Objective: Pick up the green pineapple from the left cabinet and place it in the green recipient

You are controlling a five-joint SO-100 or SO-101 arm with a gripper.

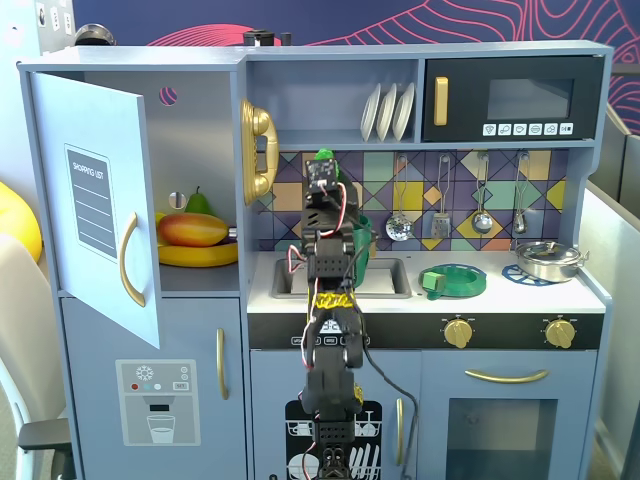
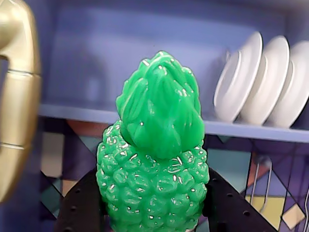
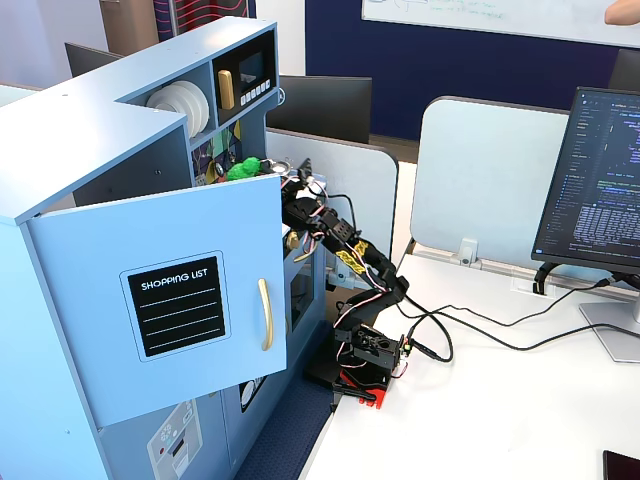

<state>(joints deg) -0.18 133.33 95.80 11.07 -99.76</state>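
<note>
My end effector (image 2: 153, 212) is clamped on the small bright green knobbly toy pineapple (image 2: 153, 159), its two black fingers (image 2: 82, 205) pressing the fruit's lower flanks while the leafy crown points up; in a fixed view the pineapple (image 1: 323, 156) sits raised in front of the patterned tile backsplash, well above the white counter (image 1: 560, 292) and out of the grey-blue left cabinet (image 1: 195, 130). That cabinet's door with the shopping-list panel (image 1: 95, 205) swings wide open to the left in that view, its edge well apart from my arm; inside it lie an orange-red mango (image 1: 192, 230) and a green pear (image 1: 199, 203) over a yellow shape I cannot name. Just left of me hangs a gold toy telephone handset (image 2: 17, 96), near enough to crowd that side; to the right the shelf with white upright plates (image 2: 263, 82) is above and behind, with open air between.

The tall dark green cylindrical pot (image 1: 361, 238) stands by the sink behind my arm, mostly hidden by it, so only a sliver of its wall shows; the flat green ring lid (image 1: 455, 280) lies clear on the counter to its right. In another fixed view the open door covers most of the kitchen front, and the pineapple (image 3: 241, 168) shows just above the door's top edge.
</note>
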